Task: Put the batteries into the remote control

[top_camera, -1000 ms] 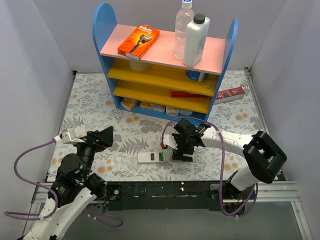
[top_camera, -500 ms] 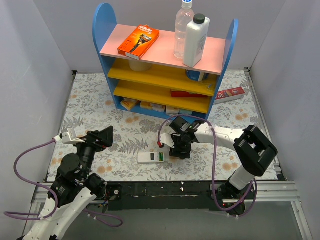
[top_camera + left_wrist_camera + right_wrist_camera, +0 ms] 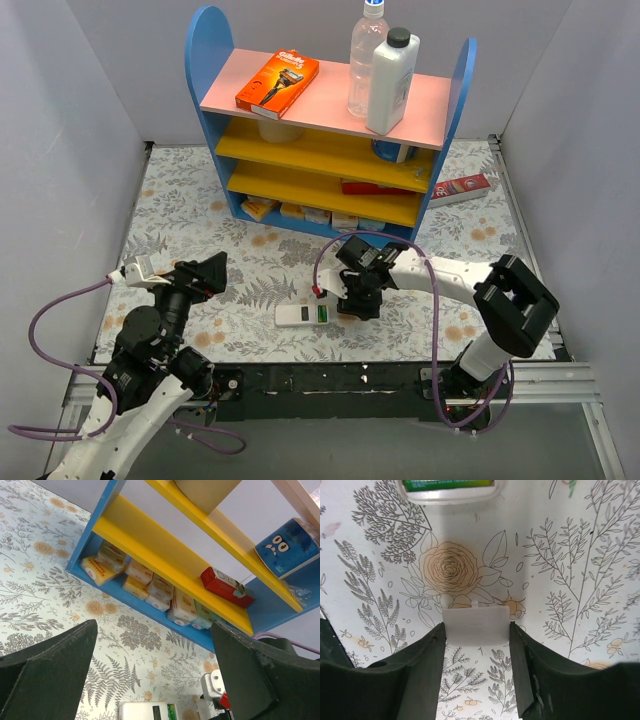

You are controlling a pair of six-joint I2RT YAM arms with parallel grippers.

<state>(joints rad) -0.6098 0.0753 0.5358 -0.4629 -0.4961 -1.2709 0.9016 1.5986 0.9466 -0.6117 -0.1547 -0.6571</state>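
Observation:
The remote control (image 3: pixel 300 316) lies back-up on the floral table, its compartment open with green batteries (image 3: pixel 322 314) inside. My right gripper (image 3: pixel 358 304) is down just right of it, its two fingers pressed against both sides of a small loose white plastic cover (image 3: pixel 476 620) that lies flat on the table. In the right wrist view, the remote's end (image 3: pixel 449 496) with the green batteries (image 3: pixel 449 484) shows at the top edge. My left gripper (image 3: pixel 205 272) hovers at the left, wide open and holding nothing, and its view shows the remote (image 3: pixel 145 712) low down.
A blue shelf unit (image 3: pixel 330 150) stands at the back with an orange box (image 3: pixel 277 83) and two bottles (image 3: pixel 380 70) on top, and small packets on its lowest board. A red-and-white carton (image 3: pixel 460 186) lies right of it. Grey walls close in both sides.
My right gripper has shifted slightly left toward the remote and its fingers have closed in onto the white cover. The left arm has not moved.

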